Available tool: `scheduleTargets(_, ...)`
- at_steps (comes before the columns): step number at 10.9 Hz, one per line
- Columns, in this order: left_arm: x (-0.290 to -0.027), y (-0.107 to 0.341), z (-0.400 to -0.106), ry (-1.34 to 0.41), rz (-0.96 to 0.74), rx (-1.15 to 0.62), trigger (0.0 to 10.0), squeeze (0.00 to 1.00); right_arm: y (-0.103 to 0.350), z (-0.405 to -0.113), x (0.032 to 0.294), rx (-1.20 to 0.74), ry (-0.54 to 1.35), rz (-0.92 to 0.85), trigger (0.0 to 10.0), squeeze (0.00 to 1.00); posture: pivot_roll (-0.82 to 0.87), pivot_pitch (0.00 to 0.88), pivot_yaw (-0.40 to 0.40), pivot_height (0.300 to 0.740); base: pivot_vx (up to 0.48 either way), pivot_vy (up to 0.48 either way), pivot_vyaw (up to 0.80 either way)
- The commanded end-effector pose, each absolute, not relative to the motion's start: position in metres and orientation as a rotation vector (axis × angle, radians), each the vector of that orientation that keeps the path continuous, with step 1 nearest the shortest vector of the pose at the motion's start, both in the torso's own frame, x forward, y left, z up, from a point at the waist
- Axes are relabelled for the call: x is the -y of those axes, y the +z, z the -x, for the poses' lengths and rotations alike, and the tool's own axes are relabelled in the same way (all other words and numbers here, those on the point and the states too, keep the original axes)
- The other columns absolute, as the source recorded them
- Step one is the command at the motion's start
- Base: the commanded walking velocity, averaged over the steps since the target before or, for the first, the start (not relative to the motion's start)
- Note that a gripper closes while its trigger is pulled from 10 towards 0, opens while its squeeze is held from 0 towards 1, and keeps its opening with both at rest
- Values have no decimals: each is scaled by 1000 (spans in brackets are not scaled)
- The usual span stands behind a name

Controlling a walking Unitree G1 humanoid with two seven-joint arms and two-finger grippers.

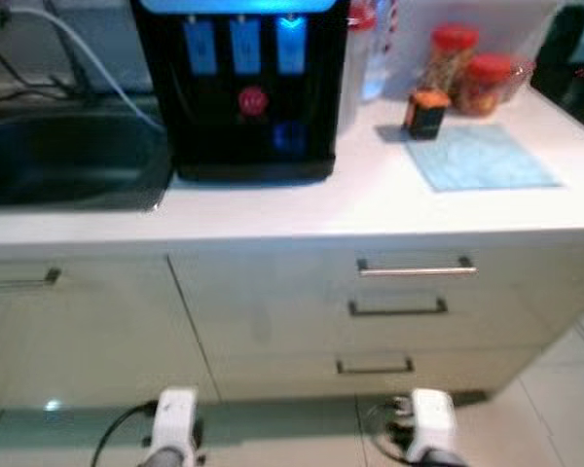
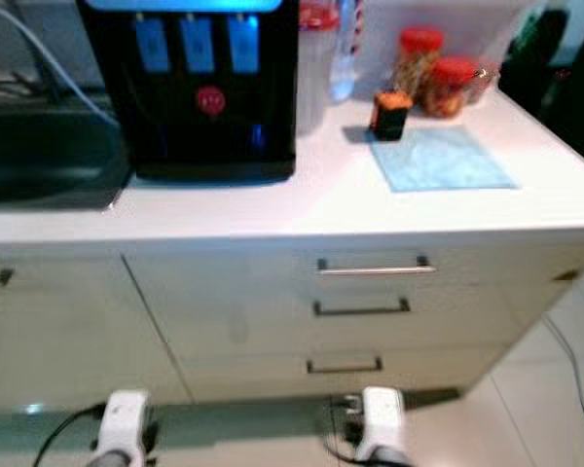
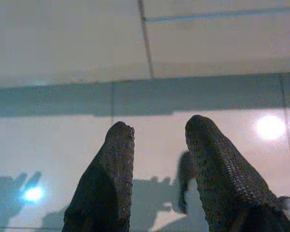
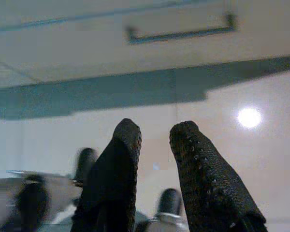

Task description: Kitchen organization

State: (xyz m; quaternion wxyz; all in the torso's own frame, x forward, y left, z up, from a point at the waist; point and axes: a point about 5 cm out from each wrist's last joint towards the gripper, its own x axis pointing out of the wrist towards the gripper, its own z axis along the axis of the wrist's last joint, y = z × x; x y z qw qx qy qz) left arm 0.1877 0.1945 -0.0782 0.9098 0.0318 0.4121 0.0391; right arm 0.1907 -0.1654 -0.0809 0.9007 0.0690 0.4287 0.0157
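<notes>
Two white, boxy wrist housings sit at the ends of the arms, the left arm point(image 1: 176, 420) with a black cable looping off its side, the right arm point(image 1: 430, 424) with a tangle of thin dark wires beside it. Each gripper, left gripper point(image 3: 157, 130) and right gripper point(image 4: 154, 133), has two long black fingers with rounded tips and a fine dimpled texture (rather like knurled rubber).

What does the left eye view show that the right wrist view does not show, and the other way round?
Left eye view: the white counter with a black water dispenser, a sink, a blue mat and red-lidded jars.

Right wrist view: the right gripper close up, fingers apart and holding nothing, above the tiled floor.

Both: a dark drawer handle on the pale cabinet front.
</notes>
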Motion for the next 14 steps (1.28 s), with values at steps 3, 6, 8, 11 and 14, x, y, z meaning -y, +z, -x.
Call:
scheduleTargets(3,-189,-79,-188,87,-35,-855,10000,0,-82,-187,176,-890,-4,-160,10000,0,109,14,31,740,0,0,0)
scheduleTargets(6,-189,-80,-187,89,-34,-863,10000,0,-82,-186,177,-891,-5,-159,10000,0,108,15,27,740,0,450,0)
scheduleTargets(8,-188,-80,-186,89,-31,-864,10000,0,-82,-186,178,-889,-3,-159,10000,0,106,16,27,740,0,480,0)
scheduleTargets(11,-188,-80,-186,90,-29,-864,10000,0,-82,-186,178,-889,-2,-160,10000,0,106,18,26,740,0,480,0)
scheduleTargets(14,-188,-80,-186,89,-30,-865,10000,0,-82,-186,177,-890,-3,-162,10000,0,107,17,26,740,0,480,0)
